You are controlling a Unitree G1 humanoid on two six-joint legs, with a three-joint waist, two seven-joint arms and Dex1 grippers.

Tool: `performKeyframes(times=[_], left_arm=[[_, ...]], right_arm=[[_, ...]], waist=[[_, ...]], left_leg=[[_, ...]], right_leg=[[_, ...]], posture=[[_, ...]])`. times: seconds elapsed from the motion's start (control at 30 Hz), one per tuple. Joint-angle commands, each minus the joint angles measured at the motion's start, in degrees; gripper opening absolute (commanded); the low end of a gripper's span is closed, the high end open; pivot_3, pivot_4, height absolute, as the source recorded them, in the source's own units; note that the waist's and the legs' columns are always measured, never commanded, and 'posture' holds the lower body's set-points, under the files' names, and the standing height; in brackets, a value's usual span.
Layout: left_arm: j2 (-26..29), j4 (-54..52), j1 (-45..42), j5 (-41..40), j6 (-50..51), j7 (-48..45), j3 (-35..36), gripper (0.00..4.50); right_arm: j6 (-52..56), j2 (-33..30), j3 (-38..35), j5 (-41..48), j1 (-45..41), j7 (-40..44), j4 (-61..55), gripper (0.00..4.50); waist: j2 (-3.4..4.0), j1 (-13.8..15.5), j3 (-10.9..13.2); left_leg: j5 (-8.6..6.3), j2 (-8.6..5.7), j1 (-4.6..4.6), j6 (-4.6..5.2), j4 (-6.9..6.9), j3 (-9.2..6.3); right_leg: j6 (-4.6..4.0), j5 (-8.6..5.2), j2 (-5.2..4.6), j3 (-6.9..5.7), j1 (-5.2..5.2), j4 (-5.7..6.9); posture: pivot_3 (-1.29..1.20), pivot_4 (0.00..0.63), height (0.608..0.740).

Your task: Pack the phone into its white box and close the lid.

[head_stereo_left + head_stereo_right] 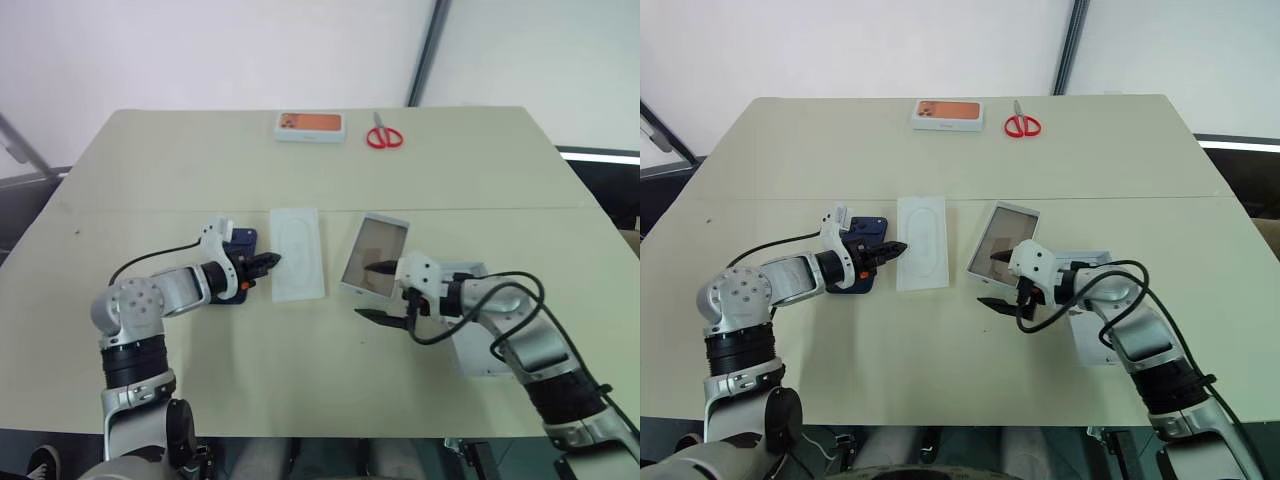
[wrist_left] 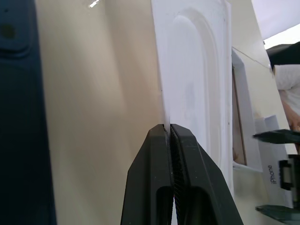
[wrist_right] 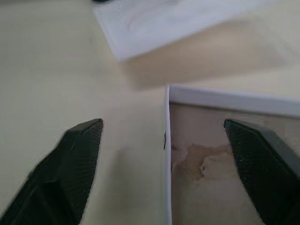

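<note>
On the table (image 1: pixel 300 350), left claw (image 1: pixel 272 262) apparently pinching insert (image 1: pixel 298 252), right claw (image 1: pixel 385 290) spread astride white box (image 1: pixel 374 256) wall.

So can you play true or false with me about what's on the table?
1. The red-handled scissors lie beside the orange-faced white box at the table's far side. True.
2. The dark navy-blue phone is already packed inside a box. False: it lies bare on the beige table, next to the thin white moulded insert.
3. The left gripper has its jaws wide open. False: they are pinched shut on the insert's edge.
4. The right gripper has open jaws set either side of a wall of the open white box with a brownish inside. True.
</note>
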Motion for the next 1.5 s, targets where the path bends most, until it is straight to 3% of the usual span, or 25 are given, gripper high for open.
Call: performKeyframes(times=[0.03,0.17,0.2,0.53,0.7,0.8,0.93,1.07,1.2,1.5], left_arm=[[0.52,-2.48,-0.85,-1.63,-0.49,-0.98,0.36,0.0],[0.93,-2.96,-1.3,-1.75,-0.47,-1.08,0.54,0.0],[0.9,-2.75,-1.59,-2.38,0.05,-1.24,1.02,0.0],[2.18,-1.5,-3.09,-4.77,3.19,-2.82,0.9,0.0],[0.88,-1.7,-3.27,-5.5,3.9,-1.85,1.96,0.0],[-0.16,-1.37,-3.46,-6.26,4.82,-0.97,3.01,0.0],[-1.19,-2.74,-2.8,-5.26,3.94,-0.26,1.11,0.0],[-2.19,-3.69,-2.63,-5.63,4.37,0.31,0.7,0.0],[-5.16,-3.09,-3.65,-4.32,2.94,2.48,-0.79,0.0],[-10.51,-1.62,-4.37,-1.97,2.96,7.05,-2.68,0.0]], right_arm=[[0.66,0.76,0.47,-1.58,-1.48,-1.19,0.19,2.5],[-1.31,0.59,1.11,-2.24,-1.64,-0.18,0.36,0.39],[-1.43,0.72,0.9,-1.7,-1.51,0.23,0.03,0.07],[-9.32,1.14,2.94,-0.79,0.04,6.93,-1.34,0.07],[-7.94,1.87,3.35,0.66,-0.41,8.51,-0.81,0.07],[-5.9,1.96,3.0,2.06,-0.58,9.86,-0.87,0.89],[-9.29,0.62,1.26,0.48,-0.23,8.77,-1.53,2.87],[-6.1,-0.95,-3.33,4.92,0.33,8.66,-3.41,2.87],[-5.27,-3.98,-14.27,11.26,3.11,7.88,-1.83,2.87],[-15.74,-5.21,-18.08,5.89,2.25,3.3,6.66,2.87]], waist=[[0.0,0.0,0.0],[-0.01,-0.01,0.0],[0.0,-0.01,0.0],[-0.02,-0.39,0.02],[-0.03,-0.95,0.02],[-0.03,-1.01,0.02],[-0.03,-1.0,0.02],[-0.05,-0.9,0.03],[-0.09,-0.5,0.05],[-0.11,-0.18,0.07]], left_leg=[[0.0,0.0,-0.02,0.0,-0.02,0.0],[0.0,0.0,-0.02,0.0,0.01,0.0],[0.0,0.0,-0.02,0.0,0.01,0.0],[0.0,0.0,-0.02,-0.01,0.0,0.0],[0.01,0.01,-0.02,-0.01,0.0,-0.03],[0.01,0.01,-0.02,-0.01,0.0,-0.03],[0.0,0.01,-0.02,-0.01,-0.01,-0.03],[0.0,0.0,-0.02,-0.01,0.01,-0.03],[-0.01,-0.01,-0.03,0.0,0.02,-0.03],[-0.01,0.02,-0.02,0.01,0.02,0.05]], right_leg=[[0.0,0.0,0.0,0.0,-0.03,0.0],[0.0,0.0,0.0,0.0,-0.01,0.0],[0.0,0.0,0.0,0.0,-0.01,0.0],[0.01,0.0,0.02,-0.01,-0.01,0.0],[0.01,0.0,0.04,-0.01,0.0,0.0],[0.01,0.0,0.03,-0.01,0.0,0.0],[0.01,0.0,0.04,-0.01,-0.01,0.0],[0.01,0.0,0.03,-0.01,0.02,0.0],[0.01,0.0,0.0,-0.02,0.07,-0.02],[0.01,0.0,0.03,0.01,0.05,-0.03]], posture=[[0.0,0.15,0.74],[0.0,0.15,0.74],[0.0,0.15,0.74],[0.0,0.15,0.74],[0.0,0.15,0.74],[0.0,0.15,0.74],[0.0,0.15,0.74],[0.0,0.15,0.74],[0.0,0.15,0.74],[0.0,0.15,0.74]])
